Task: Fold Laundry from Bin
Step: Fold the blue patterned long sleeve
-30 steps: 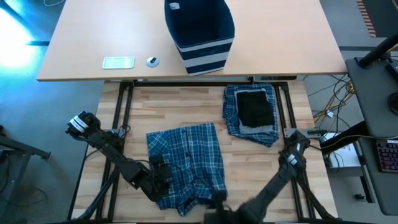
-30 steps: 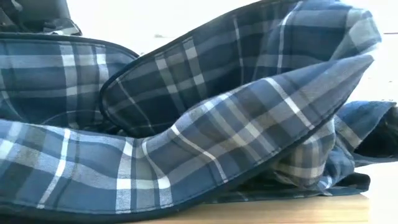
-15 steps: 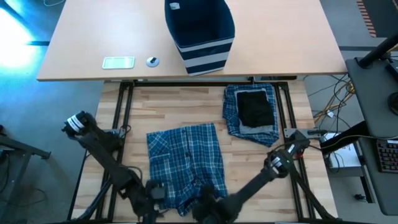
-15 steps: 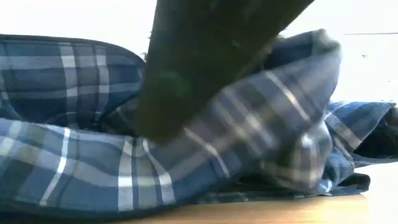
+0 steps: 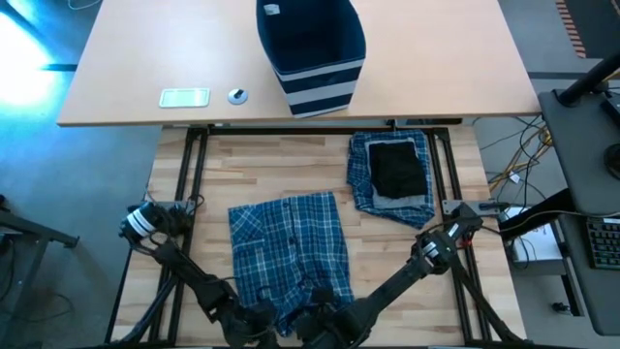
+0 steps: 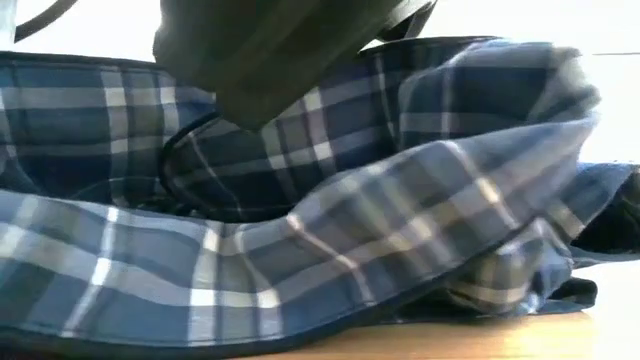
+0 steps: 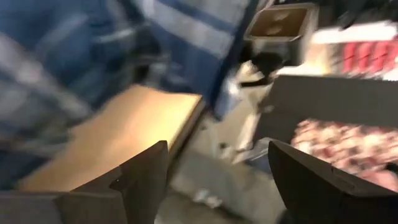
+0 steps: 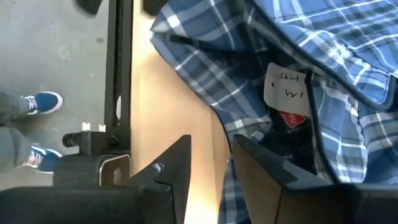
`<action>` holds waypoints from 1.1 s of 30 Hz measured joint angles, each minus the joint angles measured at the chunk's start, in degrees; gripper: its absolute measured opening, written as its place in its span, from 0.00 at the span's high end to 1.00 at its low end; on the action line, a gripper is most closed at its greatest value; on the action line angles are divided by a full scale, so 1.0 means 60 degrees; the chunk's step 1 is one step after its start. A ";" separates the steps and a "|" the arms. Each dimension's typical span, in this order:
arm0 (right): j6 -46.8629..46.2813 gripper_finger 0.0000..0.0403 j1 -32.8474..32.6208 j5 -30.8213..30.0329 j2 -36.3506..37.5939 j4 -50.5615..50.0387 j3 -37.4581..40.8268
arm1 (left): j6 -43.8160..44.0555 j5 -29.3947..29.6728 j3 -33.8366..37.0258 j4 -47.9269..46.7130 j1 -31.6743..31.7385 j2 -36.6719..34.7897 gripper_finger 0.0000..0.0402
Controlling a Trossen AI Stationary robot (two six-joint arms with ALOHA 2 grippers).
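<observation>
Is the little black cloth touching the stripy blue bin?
Apart. The high view shows the black cloth lying on a plaid garment on the wooden table, while the bin stands on the other table behind.

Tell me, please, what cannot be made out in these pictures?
- Navy striped fabric bin: contents lost in its dark interior, high view.
- Blue-and-white plaid shirt: near hem cut off by the frame edge and arms, high view.
- Low view: a dark blurred arm hides the room behind.
- Left wrist view: motion blur throughout.
</observation>
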State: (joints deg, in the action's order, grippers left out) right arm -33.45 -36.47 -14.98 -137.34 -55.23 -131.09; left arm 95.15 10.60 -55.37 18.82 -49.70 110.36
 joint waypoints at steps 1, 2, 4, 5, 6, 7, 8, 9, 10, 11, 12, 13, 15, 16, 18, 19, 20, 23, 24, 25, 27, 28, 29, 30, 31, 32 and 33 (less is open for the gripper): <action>-0.0071 0.72 -0.0004 0.0003 0.0000 -0.0019 -0.0025 | 0.0193 0.0150 0.0000 0.0377 0.0016 0.0116 0.35; -0.0161 0.72 -0.0016 0.0004 0.0000 -0.0046 -0.0052 | 0.0443 0.0290 0.0000 0.0636 0.0023 0.0206 0.35; -0.0312 0.72 -0.0042 0.0008 0.0000 -0.0099 -0.0089 | 0.0913 0.0589 0.0000 0.0787 0.0059 0.0298 0.35; -0.0425 0.72 -0.0049 0.0012 0.0000 -0.0099 -0.0091 | 0.1178 0.0765 0.0000 0.0703 0.0059 0.0303 0.35; -0.0511 0.72 -0.0066 0.0014 0.0000 -0.0105 -0.0091 | 0.1440 0.0960 0.0000 0.0606 0.0061 0.0300 0.35; -0.0565 0.72 -0.0087 0.0041 0.0000 -0.0119 -0.0091 | 0.1693 0.1182 0.0000 0.0502 0.0067 0.0288 0.35; -0.0638 0.72 -0.0104 0.0079 0.0000 -0.0170 -0.0091 | 0.1900 0.1411 0.0000 0.0445 0.0067 0.0280 0.35; -0.0732 0.72 -0.0124 0.0102 0.0000 -0.0228 -0.0091 | 0.2093 0.1662 0.0000 0.0438 0.0067 0.0266 0.36; -0.0836 0.72 -0.0138 0.0113 0.0000 -0.0263 -0.0091 | 0.2273 0.1888 0.0000 0.0438 0.0080 0.0246 0.37; -0.0970 0.72 -0.0167 0.0112 0.0000 -0.0272 -0.0091 | 0.2448 0.2143 -0.0009 0.0442 0.0091 0.0232 0.38; -0.1027 0.72 -0.0174 0.0112 0.0000 -0.0265 -0.0091 | 0.2584 0.2374 -0.0017 0.0448 0.0119 0.0228 0.39; -0.1062 0.72 -0.0187 0.0112 0.0000 -0.0268 -0.0091 | 0.2641 0.2481 -0.0018 0.0447 0.0169 0.0226 0.41; -0.1080 0.73 -0.0200 0.0112 0.0000 -0.0268 -0.0091 | 0.2596 0.2539 -0.0018 0.0438 0.0273 0.0226 0.45; -0.1082 0.74 -0.0200 0.0113 0.0000 -0.0268 -0.0091 | 0.2518 0.2533 -0.0018 0.0446 0.0313 0.0226 0.48; -0.1078 0.74 -0.0193 0.0108 0.0000 -0.0288 -0.0095 | 0.2229 0.2400 -0.0018 0.0464 0.0379 0.0226 0.55; -0.1085 0.75 -0.0193 0.0108 0.0000 -0.0333 -0.0116 | 0.2075 0.2281 -0.0018 0.0391 0.0416 0.0226 0.60; -0.1179 0.75 -0.0180 0.0109 0.0000 -0.0412 -0.0160 | 0.2014 0.2142 -0.0018 0.0165 0.0456 0.0220 0.65; -0.1558 0.76 -0.0002 0.0145 0.0112 -0.0595 -0.0510 | 0.2088 0.1783 0.0019 -0.0630 0.0547 0.0152 0.82; -0.1660 0.76 0.0123 0.0126 0.0232 -0.0555 -0.0629 | 0.2143 0.1718 0.0073 -0.0779 0.0556 0.0114 0.87; -0.1692 0.75 0.0284 0.0037 0.0484 -0.0506 -0.0640 | 0.2168 0.1642 0.0125 -0.0806 0.0561 0.0087 0.91; -0.1697 0.74 0.0753 -0.0260 0.1051 -0.0619 -0.0604 | 0.2152 0.1535 0.0179 -0.0813 0.0544 0.0027 0.97; -0.1656 0.74 0.1023 -0.0447 0.1309 -0.0856 -0.0618 | 0.2132 0.1461 0.0190 -0.0811 0.0511 0.0008 0.99; -0.1539 0.74 0.1341 -0.0697 0.1458 -0.1182 -0.0636 | 0.2125 0.1335 0.0193 -0.0790 0.0497 0.0001 0.98; -0.1326 0.74 0.1721 -0.0818 0.1540 -0.1427 -0.0641 | 0.2125 0.1260 0.0197 -0.0740 0.0468 0.0001 0.97; -0.0906 0.75 0.2126 -0.0744 0.1550 -0.1504 -0.0637 | 0.2124 0.1154 0.0187 -0.0724 0.0443 0.0001 0.95; -0.0313 0.76 0.2571 -0.0532 0.1506 -0.1401 -0.0617 | 0.2128 0.1065 0.0166 -0.0724 0.0410 0.0001 0.92; 0.0350 0.78 0.2972 -0.0238 0.1413 -0.1190 -0.0566 | 0.2128 0.0976 0.0151 -0.0718 0.0371 0.0001 0.89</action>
State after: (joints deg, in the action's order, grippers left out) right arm -31.35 -18.63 -16.40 -128.86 -62.37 -134.48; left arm 107.92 16.46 -54.47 14.51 -47.47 110.37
